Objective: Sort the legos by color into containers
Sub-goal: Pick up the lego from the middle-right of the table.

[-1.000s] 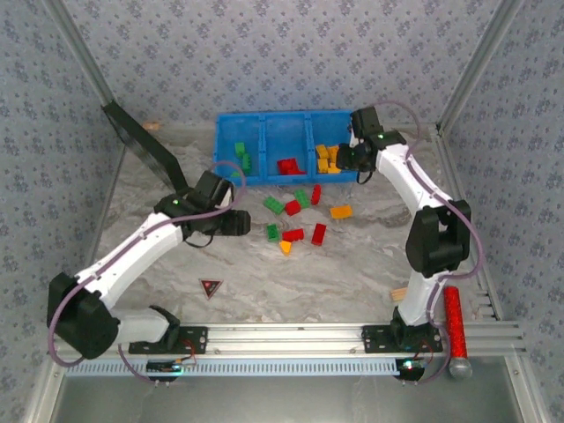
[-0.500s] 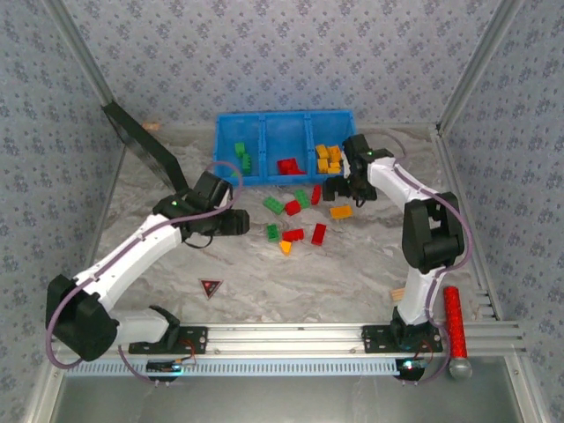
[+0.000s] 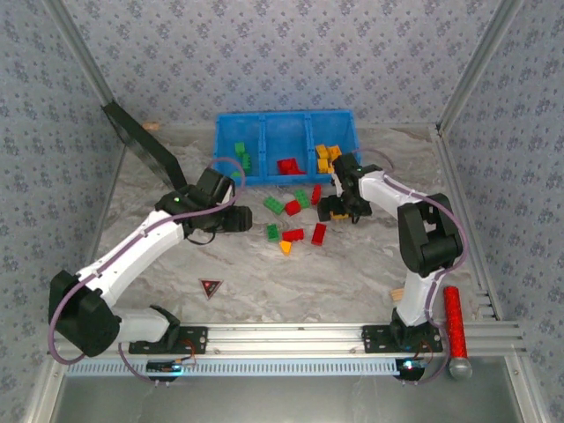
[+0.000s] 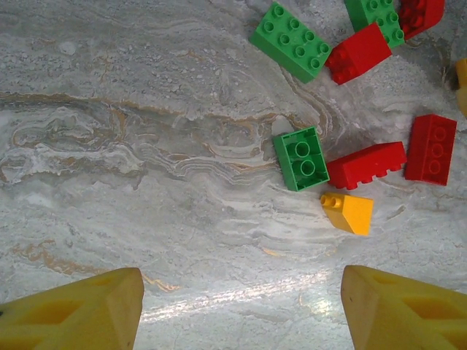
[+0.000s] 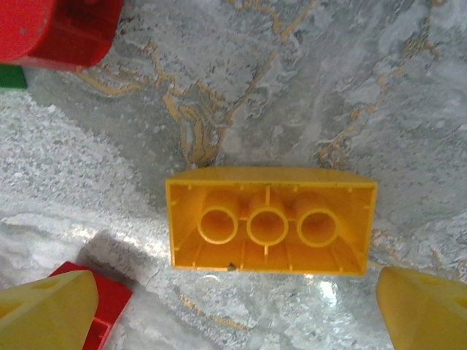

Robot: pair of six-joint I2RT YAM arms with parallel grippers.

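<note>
— Fingers [image 5: 45, 312] of the right gripper [image 5: 233, 315]: how do they stand?
— Apart. An orange brick [image 5: 270, 230] lies hollow side up on the table [image 5: 365, 87], at 12 o'clock from the gap and touching neither finger. A red brick [image 5: 109, 306] sits at its 8 o'clock, just beside one finger.
— And the left gripper [image 4: 241, 313]?
— Also spread wide, holding nothing, hovering over bare table. From its 12 to 2 o'clock lie loose bricks [image 4: 300, 158]: green, red and one small orange.
— Where is the bin [image 3: 282, 117]?
— At the table's 12 o'clock in the top view. Its left compartment holds green bricks, the middle red, the right orange. The loose bricks lie at 6 o'clock from it, between the two grippers.
</note>
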